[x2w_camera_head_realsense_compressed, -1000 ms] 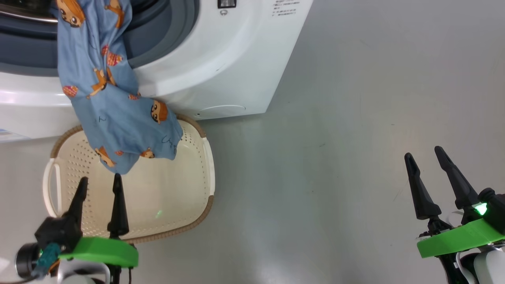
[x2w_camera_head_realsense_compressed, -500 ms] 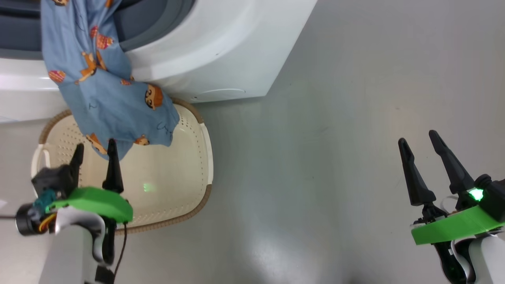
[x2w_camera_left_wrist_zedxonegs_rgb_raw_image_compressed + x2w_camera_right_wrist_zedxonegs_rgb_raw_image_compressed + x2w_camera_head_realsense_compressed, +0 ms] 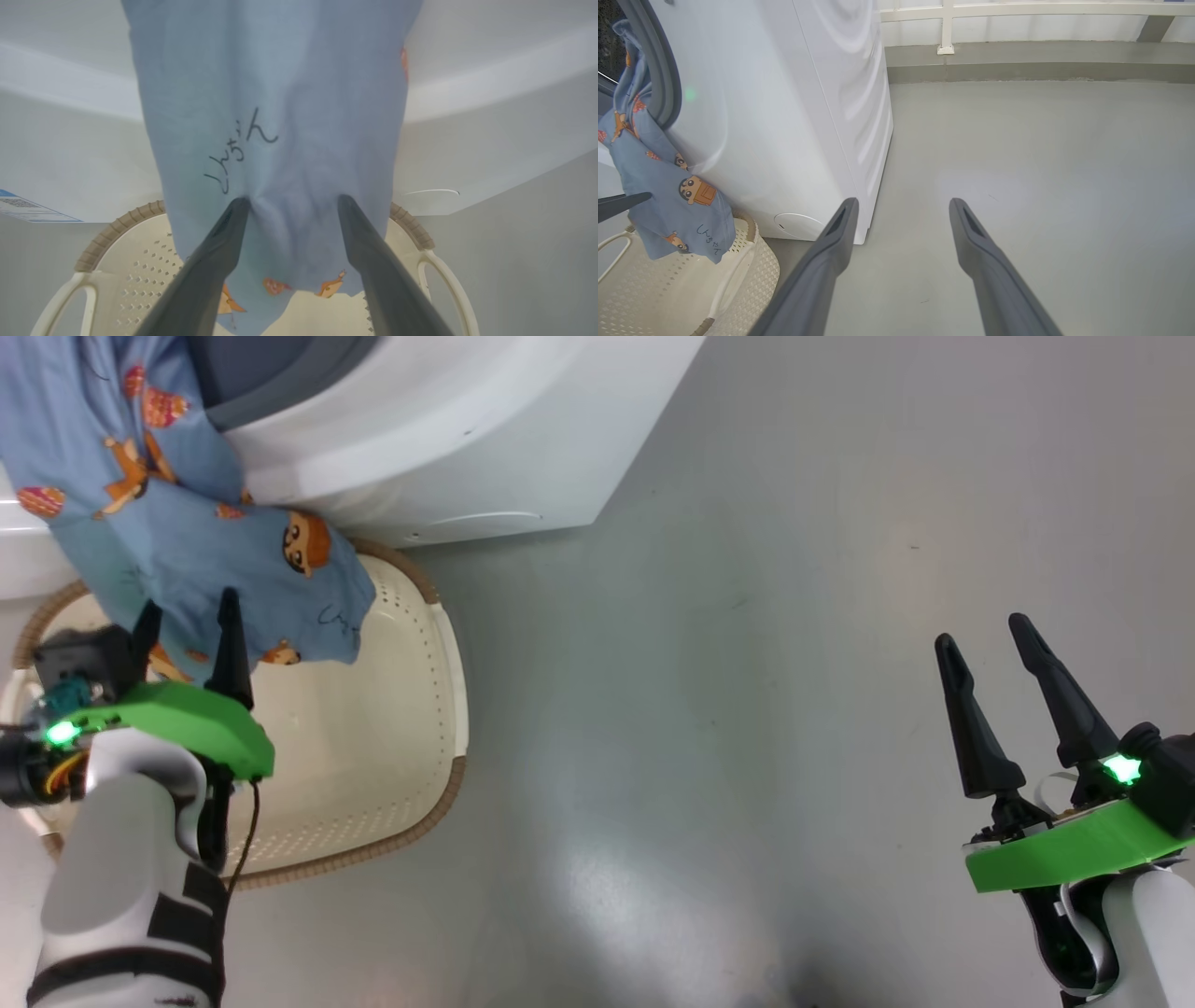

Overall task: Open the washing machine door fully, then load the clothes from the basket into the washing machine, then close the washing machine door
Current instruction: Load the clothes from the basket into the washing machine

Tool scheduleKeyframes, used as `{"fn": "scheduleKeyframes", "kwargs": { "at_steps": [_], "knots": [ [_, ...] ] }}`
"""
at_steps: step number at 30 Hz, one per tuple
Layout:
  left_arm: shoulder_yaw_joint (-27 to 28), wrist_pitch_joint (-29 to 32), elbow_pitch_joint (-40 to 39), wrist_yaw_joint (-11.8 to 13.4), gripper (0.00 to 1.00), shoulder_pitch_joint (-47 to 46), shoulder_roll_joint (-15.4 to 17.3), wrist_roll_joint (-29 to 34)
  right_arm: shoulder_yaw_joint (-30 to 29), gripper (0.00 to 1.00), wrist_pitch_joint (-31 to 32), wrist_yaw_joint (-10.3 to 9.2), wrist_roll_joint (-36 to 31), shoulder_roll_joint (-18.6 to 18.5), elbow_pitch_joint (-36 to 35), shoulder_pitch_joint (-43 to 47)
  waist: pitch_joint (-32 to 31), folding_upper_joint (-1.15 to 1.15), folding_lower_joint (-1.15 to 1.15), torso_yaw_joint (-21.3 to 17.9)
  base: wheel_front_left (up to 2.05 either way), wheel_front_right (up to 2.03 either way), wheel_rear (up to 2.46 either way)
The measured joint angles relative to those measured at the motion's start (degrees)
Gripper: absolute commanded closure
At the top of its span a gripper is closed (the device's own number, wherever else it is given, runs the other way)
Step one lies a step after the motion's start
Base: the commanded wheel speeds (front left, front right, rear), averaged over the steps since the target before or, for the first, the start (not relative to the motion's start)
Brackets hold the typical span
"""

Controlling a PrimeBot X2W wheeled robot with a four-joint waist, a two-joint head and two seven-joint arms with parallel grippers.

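1. Currently, at far left of the head view, the left gripper [image 3: 187,616] on its green mount points up at a light blue fabric garment printed with orange-and-brown cartoon boy figures [image 3: 205,551].
2. Left gripper, wrist view [image 3: 293,201]: the two long dark fingers are spread wide with nothing clamped. Both tips meet the hanging fabric [image 3: 280,93], which puckers between them. Dark handwritten script is visible on the cloth.
3. Garment position: its upper part goes into the drum opening past the grey rubber gasket [image 3: 271,373], and the rest drapes over the front lip and down the white panel. The lower hem hangs above the back part of the basket, hiding part of the rear rim.
4. Small cream-white rectangular plastic basket with perforated sides and brown woven-look rim [image 3: 373,756]: on the floor, just in front of the machine's base. The part of its interior that shows is bare.
5. Big white front-loading washing machine [image 3: 448,429]: occupies the top left of the head view. A small blue label sticker [image 3: 28,207] shows on its lower front panel.
6. Smooth grey floor [image 3: 747,663]: open stretch between basket and right arm.
7. Right gripper [image 3: 980,635]: at lower right, well apart from basket and machine, fingers spread wide, holding nothing. Its wrist view [image 3: 903,203] looks along the machine's side panel [image 3: 784,116], with the garment [image 3: 658,186] at left.
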Motion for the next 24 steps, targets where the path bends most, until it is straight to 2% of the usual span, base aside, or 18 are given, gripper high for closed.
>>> {"fn": "scheduleKeyframes", "kwargs": {
  "at_steps": [13,14,15,16,18,24],
  "knots": [
    [1.26,0.00,7.73,0.00,0.00,-7.38,2.59,0.69,2.16,0.00,0.00,0.00,0.11,0.13,0.08,-0.66,1.55,0.00,0.00,-2.63,0.00,0.00,0.00],
    [1.27,0.01,7.93,-0.07,0.06,-7.75,2.74,0.69,2.42,0.00,0.00,0.00,0.11,0.13,0.09,-0.97,1.61,0.00,-0.01,-2.80,0.00,0.00,0.00],
    [1.31,0.00,8.03,-0.35,0.36,-7.99,2.82,0.68,2.57,0.00,0.00,0.00,0.11,0.14,0.09,-1.24,1.64,0.00,0.00,-2.94,0.00,0.00,0.00],
    [1.35,0.00,8.20,-0.49,0.53,-8.18,2.90,0.68,2.66,0.00,0.00,0.00,0.11,0.16,0.09,-1.30,1.66,0.00,0.00,-3.06,0.00,0.00,0.00],
    [1.48,0.01,8.27,-0.82,1.00,-8.48,2.94,0.68,2.67,0.00,0.00,0.00,0.11,0.18,0.22,-1.29,1.62,0.00,0.00,-3.16,0.00,0.00,0.00],
    [1.89,0.01,7.49,-1.59,1.00,-8.48,2.47,0.58,2.41,0.00,0.00,0.00,0.11,0.26,0.40,-1.27,1.00,0.00,0.00,-2.70,0.00,0.00,0.00]
  ]
}}
